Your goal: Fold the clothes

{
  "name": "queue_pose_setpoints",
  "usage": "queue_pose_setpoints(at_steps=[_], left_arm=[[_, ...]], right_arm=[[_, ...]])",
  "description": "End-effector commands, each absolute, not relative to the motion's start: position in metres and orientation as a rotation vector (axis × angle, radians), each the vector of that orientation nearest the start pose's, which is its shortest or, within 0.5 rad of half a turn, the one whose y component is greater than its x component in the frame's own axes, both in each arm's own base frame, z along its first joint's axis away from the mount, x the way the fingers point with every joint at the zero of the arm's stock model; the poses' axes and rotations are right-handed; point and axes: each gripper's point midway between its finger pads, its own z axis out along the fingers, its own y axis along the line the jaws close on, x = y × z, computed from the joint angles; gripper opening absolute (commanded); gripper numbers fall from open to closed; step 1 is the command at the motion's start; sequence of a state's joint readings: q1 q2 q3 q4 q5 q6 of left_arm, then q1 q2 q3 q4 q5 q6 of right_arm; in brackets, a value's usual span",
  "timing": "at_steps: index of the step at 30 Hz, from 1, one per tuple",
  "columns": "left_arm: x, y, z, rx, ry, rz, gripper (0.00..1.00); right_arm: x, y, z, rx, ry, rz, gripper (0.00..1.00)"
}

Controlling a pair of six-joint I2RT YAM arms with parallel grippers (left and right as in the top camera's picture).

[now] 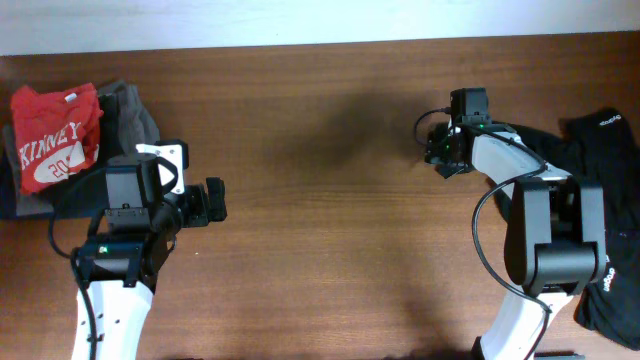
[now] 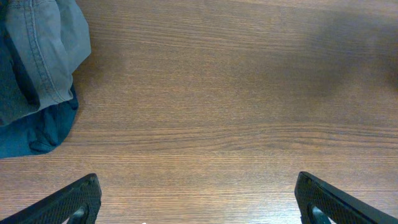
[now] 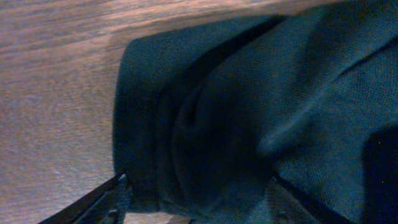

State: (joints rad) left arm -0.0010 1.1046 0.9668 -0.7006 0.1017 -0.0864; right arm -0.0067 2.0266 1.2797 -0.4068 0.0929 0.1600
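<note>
Black garment (image 3: 261,112) soft, knitted, rumpled folds

Black garment (image 1: 603,145) lies bunched at far R, red KINNEY shirt (image 1: 55,135) at top L

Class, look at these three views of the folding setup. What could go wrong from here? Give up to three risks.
1. The black garment lies bunched at the far right, partly hidden behind the right arm; dragging it out may snag there.
2. The right gripper is open at layered folds, so it may pinch several layers together.
3. The left gripper, open, sits close to the red shirt pile and might disturb it.
</note>
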Motion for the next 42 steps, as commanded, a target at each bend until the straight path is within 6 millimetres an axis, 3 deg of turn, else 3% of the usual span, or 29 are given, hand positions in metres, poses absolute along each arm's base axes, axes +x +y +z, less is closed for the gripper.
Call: queue_pose_setpoints(at_steps=[1, 3, 4, 5, 6, 7, 9, 13, 16, 17, 18, 19, 20, 21, 24, 27, 32, 35, 42], left_arm=[[0.319, -0.022, 0.202, -0.017, 2.387, -0.173, 0.99], [0.32, -0.022, 0.203, -0.017, 2.385, -0.173, 0.99], [0.32, -0.022, 0.203, -0.017, 2.383, -0.173, 0.99], [0.32, -0.022, 0.204, -0.017, 2.38, -0.173, 0.99], [0.322, -0.022, 0.205, -0.016, 2.373, -0.173, 0.98], [0.324, -0.022, 0.207, -0.015, 2.358, -0.172, 0.98], [0.328, -0.022, 0.211, -0.013, 2.334, -0.172, 0.98], [0.339, -0.022, 0.223, -0.007, 2.27, -0.17, 0.91], [0.34, -0.022, 0.225, -0.007, 2.263, -0.171, 0.9], [0.34, -0.022, 0.224, -0.007, 2.263, -0.171, 0.9], [0.34, -0.022, 0.224, -0.007, 2.263, -0.171, 0.9], [0.34, -0.022, 0.224, -0.007, 2.263, -0.171, 0.9], [0.34, -0.022, 0.224, -0.007, 2.263, -0.171, 0.9], [0.34, -0.022, 0.224, -0.007, 2.263, -0.171, 0.91], [0.34, -0.022, 0.224, -0.006, 2.263, -0.171, 0.99], [0.34, -0.024, 0.225, -0.002, 2.263, -0.181, 0.99], [0.34, -0.042, 0.218, 0.051, 2.287, -0.299, 0.99], [0.342, -0.06, 0.196, 0.075, 2.36, -0.389, 0.99], [0.343, -0.094, 0.131, 0.151, 2.566, -0.446, 0.99]], right_arm=[[0.451, -0.021, -0.012, 0.266, 2.747, -0.107, 0.44], [0.45, -0.012, -0.011, 0.253, 2.759, -0.037, 0.3], [0.449, -0.008, -0.01, 0.245, 2.766, -0.001, 0.12], [0.449, -0.002, -0.008, 0.235, 2.77, 0.035, 0.04], [0.45, 0.011, 0.001, 0.206, 2.776, 0.094, 0.04], [0.458, 0.034, 0.024, 0.14, 2.757, 0.153, 0.04], [0.468, 0.057, 0.049, 0.074, 2.716, 0.194, 0.04], [0.511, 0.162, 0.18, -0.224, 2.435, 0.294, 0.04], [0.531, 0.186, 0.253, -0.232, 2.243, 0.216, 0.04], [0.538, 0.183, 0.284, -0.198, 2.169, 0.169, 0.22], [0.543, 0.173, 0.305, -0.155, 2.125, 0.117, 0.28], [0.544, 0.162, 0.314, -0.125, 2.116, 0.086, 0.42], [0.543, 0.142, 0.319, -0.094, 2.137, 0.057, 0.83], [0.539, 0.124, 0.317, -0.069, 2.176, 0.029, 0.99], [0.511, 0.065, 0.293, 0.014, 2.369, -0.071, 0.99], [0.476, 0.009, 0.269, 0.2, 2.539, -0.144, 0.99], [0.424, -0.059, 0.248, 0.507, 2.713, -0.194, 0.99], [0.393, -0.076, 0.242, 0.578, 2.813, -0.211, 0.99], [0.363, -0.076, 0.253, 0.593, 2.864, -0.217, 0.99]])
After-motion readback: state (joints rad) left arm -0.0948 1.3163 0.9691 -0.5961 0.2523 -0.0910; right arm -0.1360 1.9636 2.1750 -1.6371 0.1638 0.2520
